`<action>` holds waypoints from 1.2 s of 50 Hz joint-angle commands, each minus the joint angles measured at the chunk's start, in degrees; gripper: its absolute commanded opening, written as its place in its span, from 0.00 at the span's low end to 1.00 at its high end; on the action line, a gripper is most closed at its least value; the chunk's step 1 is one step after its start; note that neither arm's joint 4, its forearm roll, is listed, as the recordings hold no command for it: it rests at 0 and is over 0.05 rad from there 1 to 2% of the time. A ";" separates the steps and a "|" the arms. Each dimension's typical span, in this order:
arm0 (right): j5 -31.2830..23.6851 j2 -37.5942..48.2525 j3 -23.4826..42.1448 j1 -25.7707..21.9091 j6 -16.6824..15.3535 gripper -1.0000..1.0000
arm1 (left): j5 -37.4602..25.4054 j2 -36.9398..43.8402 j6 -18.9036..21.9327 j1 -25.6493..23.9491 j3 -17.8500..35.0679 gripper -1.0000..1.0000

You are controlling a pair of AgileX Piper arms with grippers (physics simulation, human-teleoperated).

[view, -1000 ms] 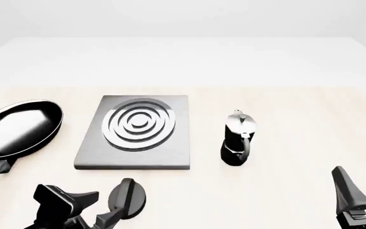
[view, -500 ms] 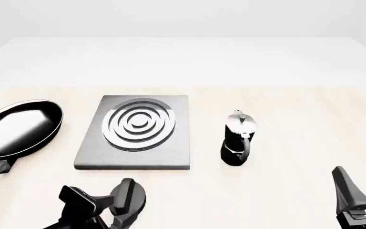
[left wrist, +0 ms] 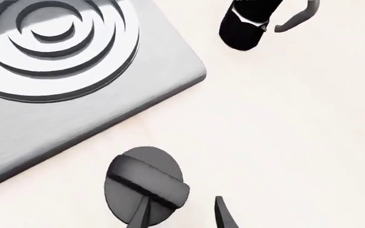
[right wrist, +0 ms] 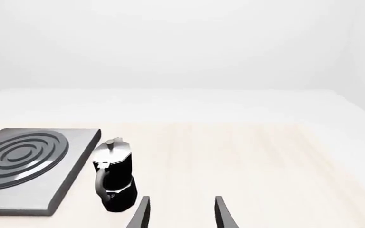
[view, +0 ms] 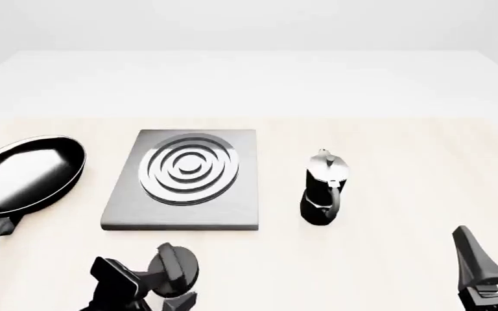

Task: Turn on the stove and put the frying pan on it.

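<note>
Pale wood worktop [view: 388, 149] is seen under a plain white backdrop. Grey stove [view: 182, 178] with silver rings lies centre-left; glossy black frying pan [view: 26, 175] rests on the worktop left of it (apart). Left tool [left wrist: 179, 213] is spread over the black knob [view: 173, 269]; right tool [right wrist: 179, 213] is released near right.

The frying pan [view: 26, 173] lies left of the stove [view: 184, 179], moka pot [view: 323, 189] right, knob [view: 174, 270] in front.

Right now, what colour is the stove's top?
Grey metal stove with silver concentric rings; front view shows it best.
</note>
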State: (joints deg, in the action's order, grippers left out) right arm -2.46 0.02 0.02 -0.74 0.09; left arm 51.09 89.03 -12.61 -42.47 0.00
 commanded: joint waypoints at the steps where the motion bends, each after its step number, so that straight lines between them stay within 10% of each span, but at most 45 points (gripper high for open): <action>1: -0.06 0.00 0.00 0.28 0.03 1.00 | -2.87 -3.24 -1.88 -7.12 0.01 1.00; 14: 0.05 0.00 0.01 0.41 0.44 1.00 | -8.96 -9.82 -2.87 -12.21 0.90 1.00; 15: 0.19 -0.01 0.04 0.38 0.55 1.00 | -22.70 -24.73 -1.32 -13.34 3.15 1.00; 19: 0.28 -0.01 0.04 0.25 0.71 1.00 | -39.21 -40.50 -0.09 -12.80 7.54 1.00; 32: 0.61 -0.01 0.15 -0.06 0.81 1.00 | -60.40 -57.99 3.90 -10.41 15.86 1.00; 45: -0.19 0.03 1.45 -1.55 0.27 1.00 | -86.00 -77.04 9.99 5.51 23.90 1.00; 60: 0.14 -0.01 0.83 -1.82 0.14 1.00 | -94.64 -81.05 12.60 19.61 28.01 1.00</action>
State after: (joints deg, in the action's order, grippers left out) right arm -2.29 0.02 0.89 -2.30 0.37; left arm -36.04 12.38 -2.44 -31.84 25.18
